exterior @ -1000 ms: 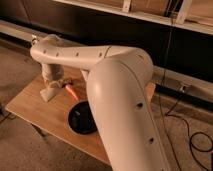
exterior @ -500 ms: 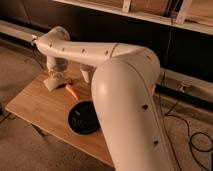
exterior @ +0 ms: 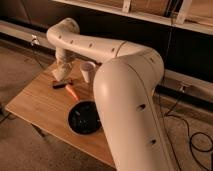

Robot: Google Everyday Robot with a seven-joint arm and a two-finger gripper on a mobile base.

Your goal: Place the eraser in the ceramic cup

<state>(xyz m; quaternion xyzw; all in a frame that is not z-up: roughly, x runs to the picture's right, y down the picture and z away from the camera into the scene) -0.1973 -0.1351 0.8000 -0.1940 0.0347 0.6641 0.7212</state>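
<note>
One arm fills most of our view, its thick white body sweeping up from the lower right and bending back over the wooden table (exterior: 37, 107). We see the gripper (exterior: 62, 73) hanging above the table's far edge, toward the far left corner. A pale off-white lump sits at its lower end, and we take this to be the gripper's own shut fingers, raised off the wood and empty.

Just below it, on the table near the far edge, lies the eraser, a small dark flat bar (exterior: 59, 85). Beside that bar, slightly nearer the middle of the table, lies an orange-red stick (exterior: 72, 92), set at a slant. The pale ceramic cup (exterior: 88, 72) stands upright at the far edge, just to the right of the gripper and partly in front of the arm.

We find a bowl, glossy black with a wide round rim, near the middle of the table, close to the front edge and touching the arm's outline in our view. It stands well apart from the eraser.
</note>
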